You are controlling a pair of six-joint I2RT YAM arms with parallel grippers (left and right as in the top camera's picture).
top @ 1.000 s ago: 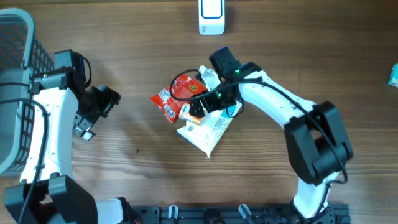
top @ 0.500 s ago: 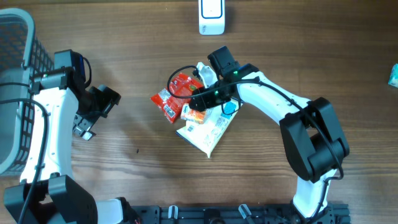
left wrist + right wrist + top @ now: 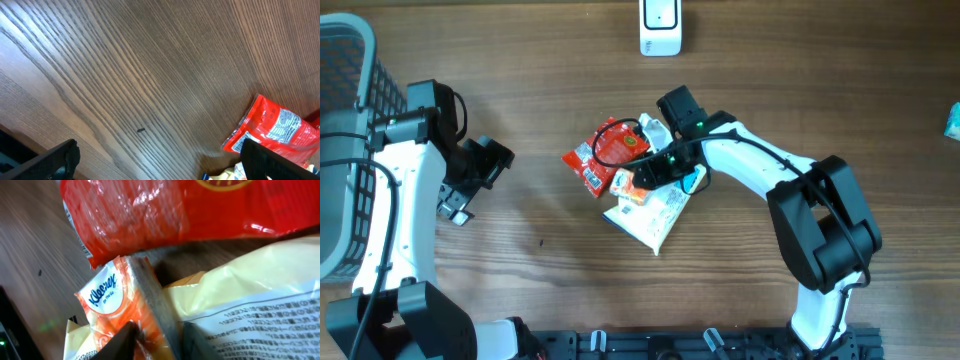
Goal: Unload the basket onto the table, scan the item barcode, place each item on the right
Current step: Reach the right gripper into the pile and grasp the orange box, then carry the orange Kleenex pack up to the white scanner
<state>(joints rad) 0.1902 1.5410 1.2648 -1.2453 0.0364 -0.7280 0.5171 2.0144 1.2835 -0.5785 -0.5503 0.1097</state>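
Right gripper point(image 3: 648, 176) nipped onto the orange tissue pack point(image 3: 105, 297) at mid-table, in a heap with a red packet point(image 3: 618, 143) and a white bag point(image 3: 655, 210).

The jaws pinch the pack's near end, so its long axis runs away from the fingers toward the table's left edge. The scanner point(image 3: 660, 25) sits at the far edge, almost straight beyond the heap. The left gripper point(image 3: 450, 200) hangs wide open and empty, well apart by the basket point(image 3: 345, 70) at the left edge. The carry looks like the right arm's job.
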